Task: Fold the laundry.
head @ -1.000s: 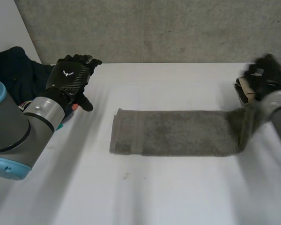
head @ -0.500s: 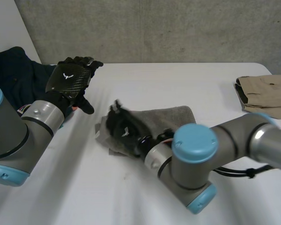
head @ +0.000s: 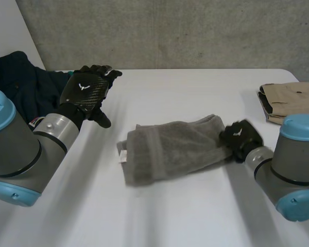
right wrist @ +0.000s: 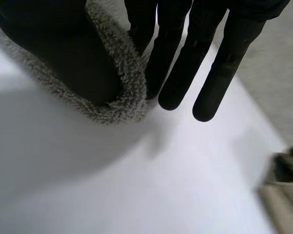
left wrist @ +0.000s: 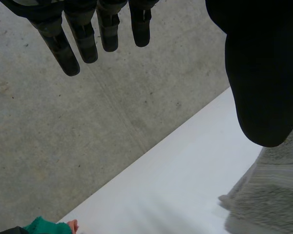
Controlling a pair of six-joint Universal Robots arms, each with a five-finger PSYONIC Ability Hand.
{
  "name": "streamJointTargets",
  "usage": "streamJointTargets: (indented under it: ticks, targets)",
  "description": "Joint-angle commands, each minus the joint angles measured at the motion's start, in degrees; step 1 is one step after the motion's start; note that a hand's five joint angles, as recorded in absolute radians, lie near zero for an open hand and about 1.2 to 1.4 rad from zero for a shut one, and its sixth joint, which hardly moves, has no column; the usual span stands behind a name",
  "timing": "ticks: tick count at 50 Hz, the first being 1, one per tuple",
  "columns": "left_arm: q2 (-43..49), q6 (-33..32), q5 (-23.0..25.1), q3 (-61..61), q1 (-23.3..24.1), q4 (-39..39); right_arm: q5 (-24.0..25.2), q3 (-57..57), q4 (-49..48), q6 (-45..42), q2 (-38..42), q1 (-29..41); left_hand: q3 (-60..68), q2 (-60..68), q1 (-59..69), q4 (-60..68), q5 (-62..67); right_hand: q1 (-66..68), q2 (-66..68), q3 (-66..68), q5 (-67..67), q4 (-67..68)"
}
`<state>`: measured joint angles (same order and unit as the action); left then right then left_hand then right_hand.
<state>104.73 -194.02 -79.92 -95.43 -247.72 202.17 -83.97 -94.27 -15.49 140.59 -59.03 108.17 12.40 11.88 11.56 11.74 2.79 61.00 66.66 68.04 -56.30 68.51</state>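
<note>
My left hand (head: 86, 88) hovers beside the dark clothes pile (head: 13, 82), fingers straight and holding nothing, much as before. The grey towel (head: 167, 146) lies rumpled in the middle of the white table (head: 185, 211). My right hand (head: 238, 137), which was at the towel's left end half a second ago, now pinches its right edge between thumb and fingers.

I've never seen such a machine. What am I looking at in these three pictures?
This is a robot at a white table, with two black mechanical hands. The wide picture looks down from its head; the other two come from cameras on its wrists, looking along each palm. The right hand pinches one end of a grey towel between thumb and fingers. The left hand hovers open, holding nothing. A pile of dark clothes lies at the left, a folded beige cloth at the far right.
</note>
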Motion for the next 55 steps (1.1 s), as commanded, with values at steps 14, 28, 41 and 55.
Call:
streamJointTargets:
  ticks: [14,28,41,55]
  targets:
    - [-1.0,0.0,-0.8,-0.5,0.1,-0.6,11.4,6.8,-7.4,-19.2,5.7,25.6,-2.4,-1.9,-1.6,-1.7,-2.8,19.0,13.3,12.0,-13.7,11.5]
    - [-1.2,7.0,-7.1,3.3,5.4,-0.6,11.9,4.5,-2.1,17.0,-7.5,14.4,-0.7,-0.2,0.2,0.0,-1.1,-51.0,-56.7,-58.0,56.3,-58.5]
    - [15.3,8.3,-11.9,17.7,20.9,-3.3,5.1,10.6,10.0,34.8,-7.8,5.8,-0.7,-0.2,0.2,0.0,-1.1,-51.0,-56.7,-58.0,56.3,-58.5]
    - [31.8,5.6,-20.8,30.5,20.4,-13.6,6.9,19.4,18.2,33.8,1.5,6.6,-0.7,-0.2,0.2,0.0,-1.1,-51.0,-56.7,-58.0,56.3,-58.5]
